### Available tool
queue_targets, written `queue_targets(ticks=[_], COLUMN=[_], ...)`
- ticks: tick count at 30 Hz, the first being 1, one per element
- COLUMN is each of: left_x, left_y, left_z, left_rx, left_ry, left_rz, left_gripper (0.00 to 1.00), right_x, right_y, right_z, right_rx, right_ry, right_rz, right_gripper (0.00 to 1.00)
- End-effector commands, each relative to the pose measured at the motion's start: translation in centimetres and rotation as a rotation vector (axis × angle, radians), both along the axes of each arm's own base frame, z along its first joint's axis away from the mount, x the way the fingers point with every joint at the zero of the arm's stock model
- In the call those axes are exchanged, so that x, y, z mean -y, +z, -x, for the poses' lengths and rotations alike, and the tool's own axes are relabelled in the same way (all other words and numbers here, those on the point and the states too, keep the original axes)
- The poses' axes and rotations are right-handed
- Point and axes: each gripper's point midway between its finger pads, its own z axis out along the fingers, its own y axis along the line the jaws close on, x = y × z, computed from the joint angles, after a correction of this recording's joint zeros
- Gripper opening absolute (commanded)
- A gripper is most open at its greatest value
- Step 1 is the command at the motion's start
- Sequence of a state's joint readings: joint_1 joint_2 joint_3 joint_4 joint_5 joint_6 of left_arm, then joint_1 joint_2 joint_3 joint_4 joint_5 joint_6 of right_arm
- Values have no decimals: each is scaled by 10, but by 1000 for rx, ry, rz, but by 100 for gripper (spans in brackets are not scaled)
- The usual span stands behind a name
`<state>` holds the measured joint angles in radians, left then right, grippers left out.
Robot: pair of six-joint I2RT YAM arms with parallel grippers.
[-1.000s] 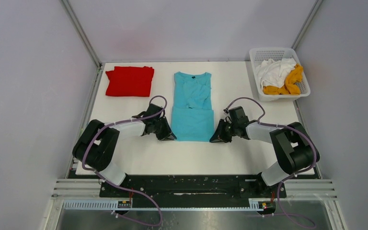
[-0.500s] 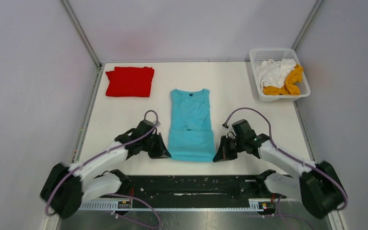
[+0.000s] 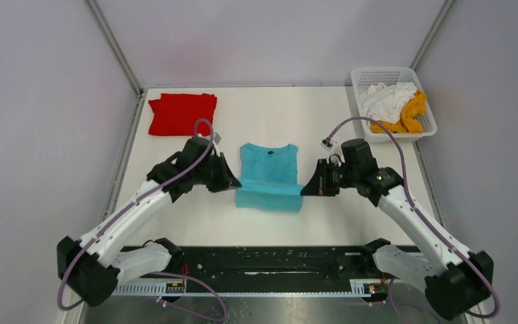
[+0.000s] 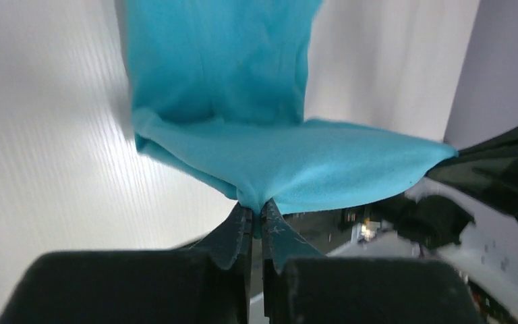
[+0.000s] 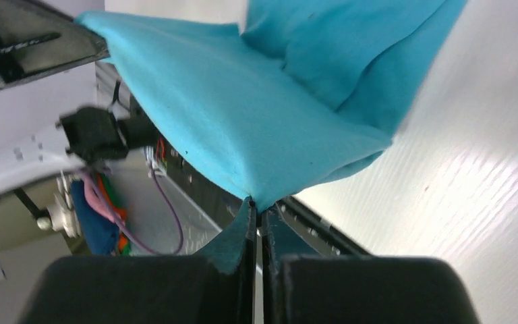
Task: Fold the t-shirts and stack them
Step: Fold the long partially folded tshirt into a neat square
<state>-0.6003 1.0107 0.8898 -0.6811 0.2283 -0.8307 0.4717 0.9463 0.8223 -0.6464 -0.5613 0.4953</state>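
Note:
The turquoise t-shirt (image 3: 268, 174) lies mid-table with its collar end flat and its near end lifted and held taut between both grippers. My left gripper (image 3: 233, 184) is shut on the shirt's left near corner (image 4: 256, 202). My right gripper (image 3: 305, 190) is shut on the right near corner (image 5: 256, 199). The raised hem (image 3: 270, 199) hangs over the lower half of the shirt. A red t-shirt (image 3: 183, 113) lies folded at the back left. A white t-shirt (image 3: 386, 99) and a mustard-yellow one (image 3: 408, 115) are crumpled in the basket.
The white lattice basket (image 3: 363, 101) stands at the back right corner of the table. Grey walls close in on both sides. The black base rail (image 3: 270, 260) runs along the near edge.
Both grippers have risen and moved away from the near edge, carrying the turquoise shirt's near hem up and over towards its collar. The shirt looks shorter from above.

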Motion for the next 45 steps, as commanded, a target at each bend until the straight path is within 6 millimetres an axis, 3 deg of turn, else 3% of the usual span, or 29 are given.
queue_targets(ticks=[1, 7, 12, 21, 23, 24, 25, 26, 27, 28, 29, 32, 35, 40, 45], left_x=[-4, -5, -8, -10, -4, -1, 0, -1, 1, 1, 1, 0, -7, 1, 19], left_y=[15, 18, 10, -49, -57, -57, -60, -58, -50, -45, -40, -36, -54, -98, -128], left_z=[-75, -138, -184, -254, -270, -279, -287, -294, -301, -303, -302, -284, -257, -225, -215], left_rx=[102, 104, 105, -2, -6, 4, 13, 21, 40, 42, 47, 54, 24, -66, -113], left_ry=[90, 134, 189, 224, 219, 223, 231, 237, 238, 237, 229, 183, 152, 49, -28], left_rz=[-75, -137, -195, -286, -279, -279, -287, -287, -279, -275, -271, -265, -286, -269, -293], left_gripper=[0, 0, 0, 1, 13, 21, 37, 56, 74, 92, 98, 99, 99, 99, 91], right_x=[-3, 0, 5, 11, 15, 16, 16, 15, 15, 18, 20, 32, 45, 63, 72], right_y=[15, 15, -3, -49, -61, -66, -71, -69, -68, -67, -62, -47, -37, -50, -54], right_z=[-70, -127, -166, -240, -260, -272, -285, -293, -298, -298, -298, -287, -259, -201, -164], right_rx=[66, 42, -36, -158, -169, -164, -174, -176, -189, -203, -191, -121, -68, -48, -48], right_ry=[-116, -162, -203, -262, -296, -310, -328, -325, -324, -330, -328, -362, -395, -433, -432], right_rz=[-73, -119, -133, -132, -123, -127, -131, -142, -137, -115, -91, -34, 15, 82, 116], right_gripper=[0, 0, 0, 3, 5, 15, 32, 42, 60, 95, 99, 99, 99, 99, 99])
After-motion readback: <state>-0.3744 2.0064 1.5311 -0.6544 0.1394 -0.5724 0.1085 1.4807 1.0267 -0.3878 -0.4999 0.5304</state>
